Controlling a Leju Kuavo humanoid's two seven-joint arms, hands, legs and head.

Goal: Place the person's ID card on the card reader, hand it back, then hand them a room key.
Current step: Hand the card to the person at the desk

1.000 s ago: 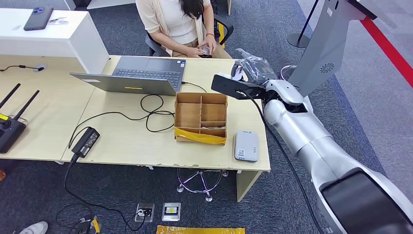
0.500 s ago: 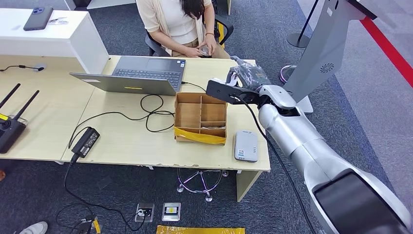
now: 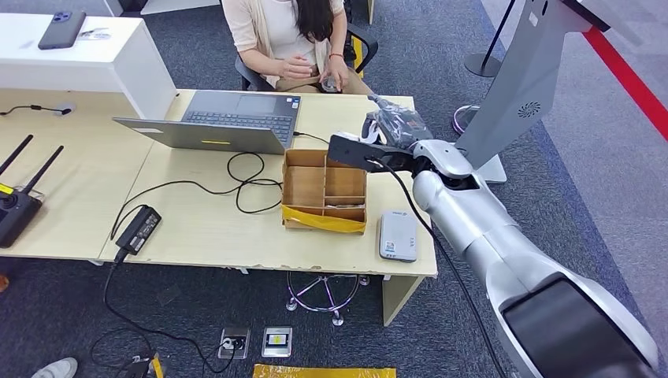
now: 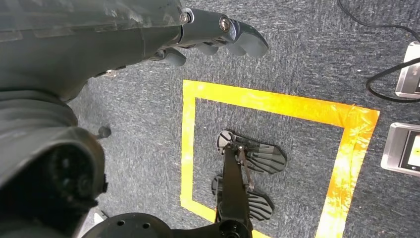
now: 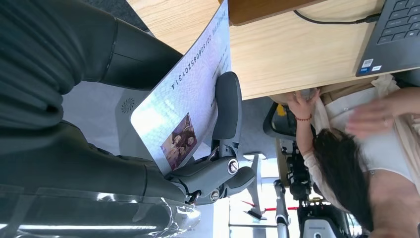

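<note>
ID card (image 5: 190, 94) pinched — between right hand (image 5: 148, 148) fingers (image 5: 227, 106)

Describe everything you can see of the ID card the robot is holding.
The ID card is a thin, pale, glossy rectangle with a small photo near one end and a printed number along one edge. The right hand grips it, a dark finger across its face, above the wooden desk. From the head view, only a pale sliver shows.

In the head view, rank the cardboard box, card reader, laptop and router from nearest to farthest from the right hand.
1. Cardboard box: just below and beside the right hand, which holds the ID card.
2. Card reader: near the table's front edge.
3. Laptop: across the table, toward the robot's left.
4. Router: far left.
</note>
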